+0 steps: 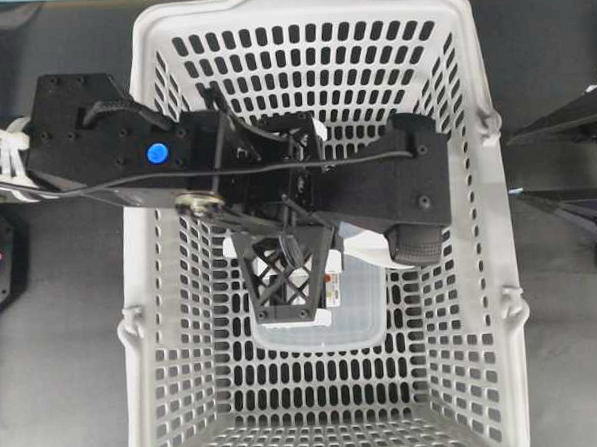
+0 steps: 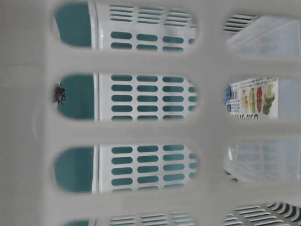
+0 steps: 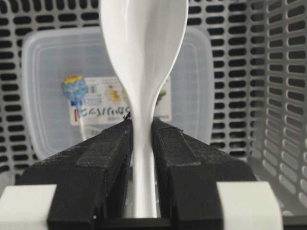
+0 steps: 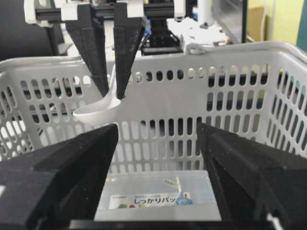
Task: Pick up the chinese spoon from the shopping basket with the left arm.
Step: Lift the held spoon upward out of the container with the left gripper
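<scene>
Left gripper (image 3: 142, 143) is clamped tight on the handle of the chinese spoon (image 3: 144, 52); the handle is pinched between both pads, bowl pointing away from the wrist. In the right wrist view the spoon is seen hanging from the fingers at about rim height of the shopping basket (image 1: 494, 223), clear of the floor. A lidded food box (image 3: 43, 86) is left lying on the basket floor below. Right gripper (image 4: 158, 158) is held wide apart, empty, looking over the near basket wall. The grasp and lift are judged done; only carrying the spoon fully clear of the basket seems to be left.
</scene>
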Controlling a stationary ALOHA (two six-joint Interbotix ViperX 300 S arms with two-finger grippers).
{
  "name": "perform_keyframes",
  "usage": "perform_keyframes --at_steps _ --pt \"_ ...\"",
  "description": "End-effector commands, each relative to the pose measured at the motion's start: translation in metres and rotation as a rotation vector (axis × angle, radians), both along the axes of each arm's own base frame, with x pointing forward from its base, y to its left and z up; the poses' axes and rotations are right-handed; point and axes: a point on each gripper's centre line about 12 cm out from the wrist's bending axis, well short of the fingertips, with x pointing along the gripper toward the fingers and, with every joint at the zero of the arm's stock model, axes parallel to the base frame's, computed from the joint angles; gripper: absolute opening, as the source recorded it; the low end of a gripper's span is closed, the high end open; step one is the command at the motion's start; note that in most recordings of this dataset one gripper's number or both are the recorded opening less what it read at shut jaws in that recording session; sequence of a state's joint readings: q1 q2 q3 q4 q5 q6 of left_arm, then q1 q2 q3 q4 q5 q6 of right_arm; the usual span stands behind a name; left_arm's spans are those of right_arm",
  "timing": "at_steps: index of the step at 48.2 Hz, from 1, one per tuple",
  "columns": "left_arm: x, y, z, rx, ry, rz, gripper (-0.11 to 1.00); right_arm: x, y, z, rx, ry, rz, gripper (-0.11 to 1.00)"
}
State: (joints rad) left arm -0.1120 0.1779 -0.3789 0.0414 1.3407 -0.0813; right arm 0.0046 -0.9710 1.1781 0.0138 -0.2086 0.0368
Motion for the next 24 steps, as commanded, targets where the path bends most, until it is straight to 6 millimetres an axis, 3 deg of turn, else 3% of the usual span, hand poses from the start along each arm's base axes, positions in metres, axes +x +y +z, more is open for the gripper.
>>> perform_keyframes --at_steps 1,24 --pt "-0.0019 0.0006 0.0139 -0.001 -0.040 0.000 0.13 0.0014 0.0002 0.0041 0.003 -0.011 0.001 0.65" --pt "-0.0023 0.0013 0.0102 0.000 -0.029 0.001 0.13 0.0013 0.0002 0.0034 0.003 -0.009 0.001 0.65"
